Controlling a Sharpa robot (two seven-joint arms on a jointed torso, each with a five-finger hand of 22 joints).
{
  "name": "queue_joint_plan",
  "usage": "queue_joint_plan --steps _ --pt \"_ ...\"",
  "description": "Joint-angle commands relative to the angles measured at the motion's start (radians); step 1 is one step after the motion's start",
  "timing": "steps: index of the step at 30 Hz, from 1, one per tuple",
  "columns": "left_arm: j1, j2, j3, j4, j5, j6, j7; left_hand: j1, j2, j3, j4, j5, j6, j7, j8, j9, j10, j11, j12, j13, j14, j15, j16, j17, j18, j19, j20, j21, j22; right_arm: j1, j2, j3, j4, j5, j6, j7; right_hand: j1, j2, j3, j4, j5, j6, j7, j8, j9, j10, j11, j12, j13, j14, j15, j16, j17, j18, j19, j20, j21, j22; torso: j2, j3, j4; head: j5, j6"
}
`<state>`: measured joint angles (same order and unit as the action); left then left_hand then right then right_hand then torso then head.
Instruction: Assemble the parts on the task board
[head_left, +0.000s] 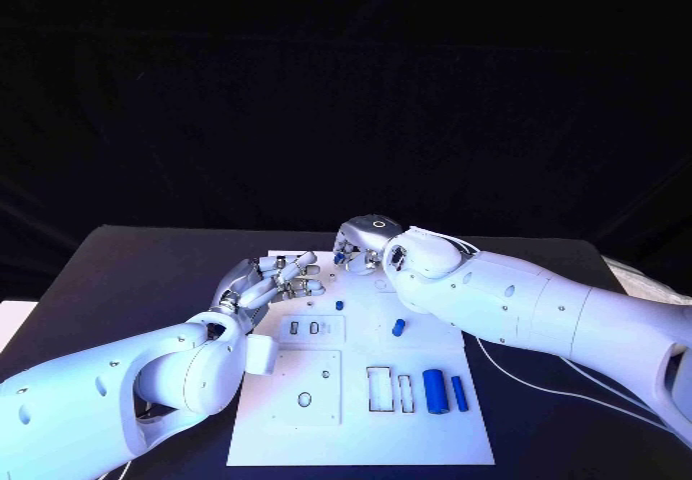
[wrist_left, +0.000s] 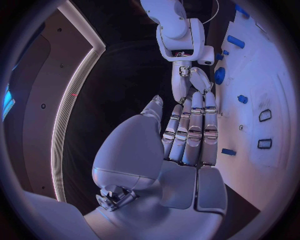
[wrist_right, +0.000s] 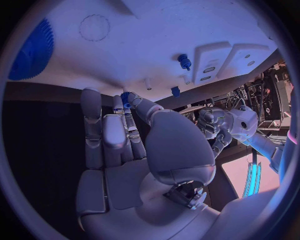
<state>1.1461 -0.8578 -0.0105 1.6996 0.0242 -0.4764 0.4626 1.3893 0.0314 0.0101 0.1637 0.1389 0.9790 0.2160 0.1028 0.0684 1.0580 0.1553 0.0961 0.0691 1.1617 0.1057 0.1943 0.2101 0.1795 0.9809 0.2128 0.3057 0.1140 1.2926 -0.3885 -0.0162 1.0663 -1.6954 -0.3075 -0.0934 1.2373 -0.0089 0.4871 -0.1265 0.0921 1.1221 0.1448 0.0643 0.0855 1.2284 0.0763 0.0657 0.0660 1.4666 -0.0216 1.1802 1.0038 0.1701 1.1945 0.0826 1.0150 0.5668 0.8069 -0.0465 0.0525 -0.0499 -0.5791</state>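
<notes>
Nearest me on the task board (head_left: 361, 440), two blue cylinders (head_left: 434, 388) lie side by side just right of the rectangular slots (head_left: 379, 388), ready for picking. Farther up, a small blue part (head_left: 400, 326) lies loose mid-board. My left hand (head_left: 267, 285) hovers over the board's far-left edge, fingers straight, close together and holding nothing. At the far edge my right hand (head_left: 368, 245) pinches a small blue piece (wrist_right: 125, 98) between thumb and fingertip, I judge to carry it to its seat.
</notes>
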Motion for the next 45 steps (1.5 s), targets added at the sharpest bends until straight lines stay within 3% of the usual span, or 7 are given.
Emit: queue_joint_plan --steps 1,14,19,22,27,38,45 --pt "0.002 0.003 0.001 0.001 0.000 0.021 0.003 0.008 -0.002 -0.002 -0.004 0.005 0.000 0.003 -0.005 -0.001 -0.003 0.007 -0.003 -0.001 0.002 0.001 -0.002 0.001 0.003 0.004 0.003 -0.004 -0.001 -0.003 0.006 -0.002 -0.004 -0.005 0.032 -0.009 -0.001 -0.012 0.000 0.008 -0.004 -0.004 0.000 0.002 0.000 -0.006 -0.001 -0.004 -0.001 0.032 0.009 0.009 0.005 0.000 -0.002 0.003 0.006 0.003 0.000 -0.0008 0.0000 0.007 0.004" --pt "0.002 0.005 0.001 0.005 0.000 0.024 0.004 0.008 0.000 -0.001 -0.004 0.006 0.000 0.003 -0.006 -0.001 -0.003 0.007 -0.004 -0.001 0.002 0.001 -0.003 0.003 0.003 0.004 0.003 -0.005 -0.001 -0.006 0.027 -0.003 -0.030 -0.012 0.038 -0.041 -0.004 -0.033 0.010 0.024 -0.004 -0.031 0.011 -0.002 -0.004 -0.041 0.009 -0.006 -0.002 0.027 0.018 0.022 0.011 0.000 -0.015 0.011 0.019 0.008 0.001 -0.0019 0.0016 0.006 0.003" --pt "0.002 0.006 0.001 0.007 0.000 0.026 0.005 0.009 0.001 -0.001 -0.005 0.006 0.000 0.003 -0.006 -0.001 -0.004 0.007 -0.004 -0.001 0.002 0.001 -0.003 0.003 0.003 0.004 0.003 -0.005 -0.002 -0.011 0.031 -0.004 -0.034 -0.013 0.017 -0.044 -0.017 -0.075 -0.003 0.035 -0.006 -0.115 0.036 -0.005 -0.020 -0.125 0.034 -0.005 -0.003 0.018 0.039 0.016 -0.006 0.005 -0.045 0.026 0.004 -0.026 0.001 -0.0011 0.0013 0.011 0.003" --pt "0.002 0.007 0.001 0.008 0.000 0.027 0.004 0.009 0.001 -0.001 -0.005 0.006 0.000 0.003 -0.007 -0.001 -0.004 0.007 -0.005 -0.001 0.002 0.001 -0.003 0.004 0.003 0.004 0.003 -0.005 -0.002 -0.013 0.022 -0.004 -0.022 -0.013 -0.006 -0.042 -0.007 -0.095 -0.027 0.034 -0.005 -0.187 0.042 -0.004 -0.022 -0.188 0.046 -0.002 -0.003 0.004 0.049 -0.013 -0.051 0.014 -0.077 0.035 -0.023 -0.069 0.001 -0.0009 0.0012 0.012 0.002" --pt "0.002 0.007 0.001 0.008 0.000 0.029 0.002 0.010 0.001 0.000 -0.006 0.006 -0.001 0.004 -0.007 -0.001 -0.004 0.008 -0.005 -0.001 0.001 0.001 -0.004 0.004 0.003 0.004 0.003 -0.005 -0.002 -0.015 -0.024 -0.002 0.034 -0.009 -0.024 -0.043 0.008 -0.095 -0.040 0.032 0.009 -0.159 0.049 0.008 -0.013 -0.197 0.050 0.008 -0.001 0.000 0.053 -0.024 -0.069 0.015 -0.079 0.039 -0.022 -0.071 0.002 -0.0011 0.0021 0.012 0.004" --pt "0.002 -0.009 0.001 0.014 0.000 0.036 -0.003 0.011 0.001 0.000 -0.007 0.006 -0.002 0.004 -0.009 -0.001 -0.006 0.008 -0.007 -0.001 -0.001 0.002 -0.006 0.005 0.003 0.004 0.003 -0.006 -0.003 0.008 -0.280 0.026 0.274 0.177 -0.033 -0.118 -0.007 -0.100 -0.063 0.065 0.043 -0.117 0.021 0.007 -0.007 -0.006 0.006 0.101 0.026 0.033 0.020 0.074 0.054 -0.006 -0.004 0.021 0.075 0.070 -0.003 0.0032 -0.0138 0.015 0.007" --pt "0.002 -0.016 0.001 0.016 0.000 0.039 -0.004 0.011 0.001 0.000 -0.007 0.006 -0.003 0.004 -0.009 -0.001 -0.006 0.008 -0.007 -0.001 -0.001 0.002 -0.006 0.006 0.003 0.003 0.004 -0.007 -0.003 0.022 -0.373 0.029 0.309 0.288 0.045 -0.145 -0.011 -0.147 -0.141 0.076 0.088 -0.168 -0.007 0.000 -0.015 0.170 -0.033 0.261 0.142 0.053 -0.013 0.160 0.166 -0.031 0.070 -0.012 0.169 0.216 -0.005 0.0077 -0.0248 0.019 0.011"
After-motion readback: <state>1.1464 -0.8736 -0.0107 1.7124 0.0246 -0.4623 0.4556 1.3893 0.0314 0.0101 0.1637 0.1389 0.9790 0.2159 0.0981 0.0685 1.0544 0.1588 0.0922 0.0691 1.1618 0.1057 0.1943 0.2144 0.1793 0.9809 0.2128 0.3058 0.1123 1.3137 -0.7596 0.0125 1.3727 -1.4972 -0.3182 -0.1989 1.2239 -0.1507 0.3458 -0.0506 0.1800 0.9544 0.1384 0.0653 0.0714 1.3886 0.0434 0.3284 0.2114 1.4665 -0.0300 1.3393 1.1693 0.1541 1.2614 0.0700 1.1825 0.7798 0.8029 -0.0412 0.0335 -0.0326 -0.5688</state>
